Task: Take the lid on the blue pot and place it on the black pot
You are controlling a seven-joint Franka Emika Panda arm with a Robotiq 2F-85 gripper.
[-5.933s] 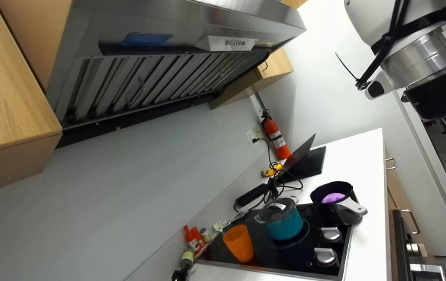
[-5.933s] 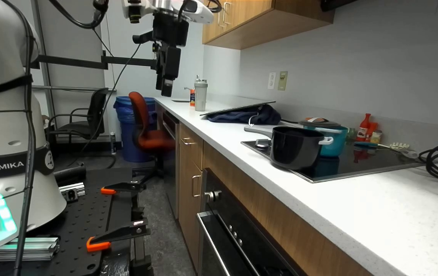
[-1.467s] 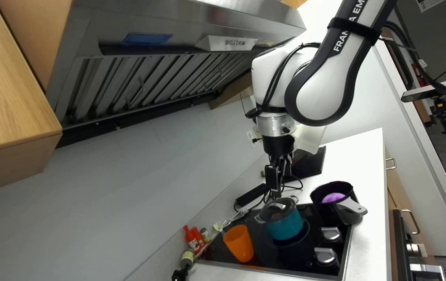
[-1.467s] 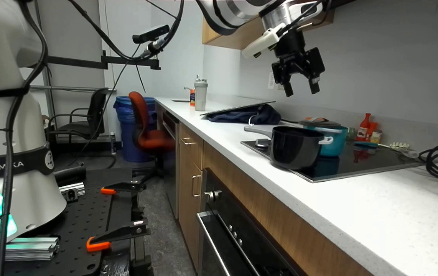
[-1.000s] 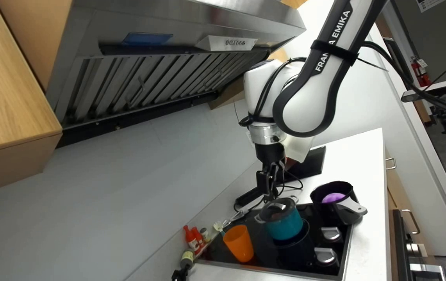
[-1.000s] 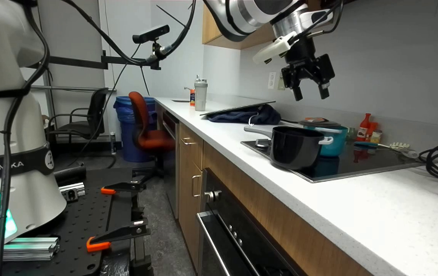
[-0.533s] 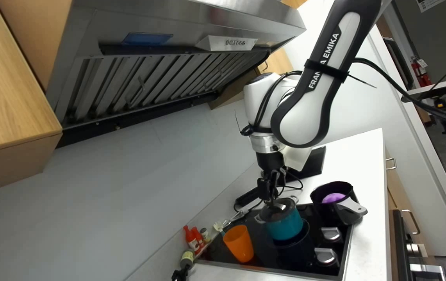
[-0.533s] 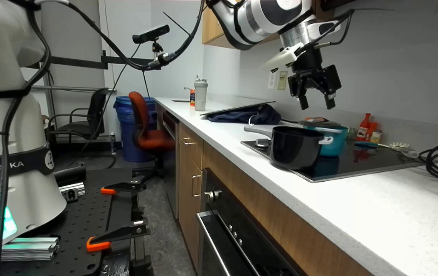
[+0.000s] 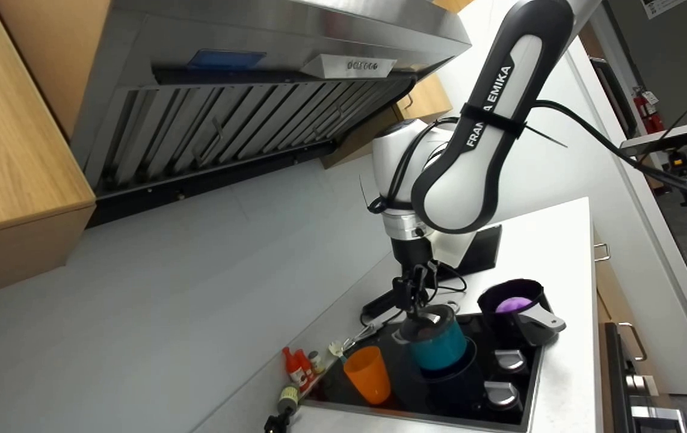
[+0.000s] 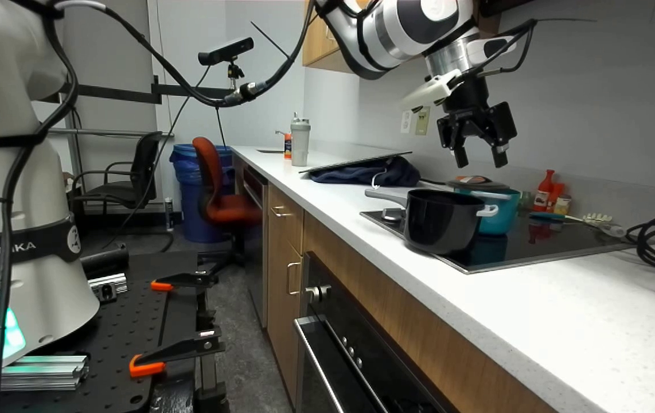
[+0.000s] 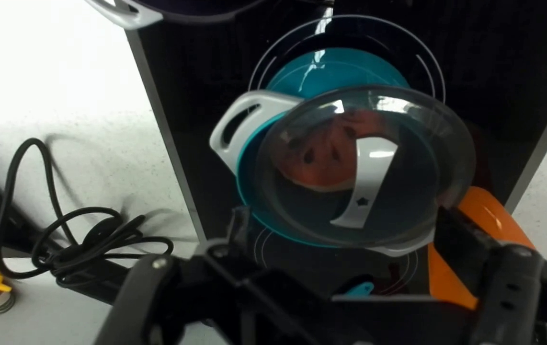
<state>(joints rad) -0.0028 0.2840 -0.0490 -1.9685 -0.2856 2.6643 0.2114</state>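
The lid (image 11: 412, 191) is a see-through dark disc with a pale grey strap handle (image 11: 369, 182). It rests on the blue pot (image 11: 336, 72), with a red watermelon-like piece showing through. The lid (image 9: 425, 325) and blue pot (image 9: 440, 349) also show in an exterior view. The black pot (image 10: 442, 223) stands beside the blue pot (image 10: 499, 215), with no lid on it and purple inside. My gripper (image 10: 480, 162) is open and empty, pointing down, a little above the lid. In the wrist view its fingers stand wide apart on either side of the handle.
An orange cup (image 9: 367, 376) stands beside the blue pot on the black cooktop. Red bottles (image 9: 296, 368) and utensils lie along the wall. A coiled black cable (image 11: 96, 235) and a dark laptop (image 9: 482, 252) lie nearby. The range hood (image 9: 229, 120) hangs above.
The arm has swung in from the side to above the blue pot. Over the last second the gripper has come down closer to the lid, still open. The lid and pots have not moved.
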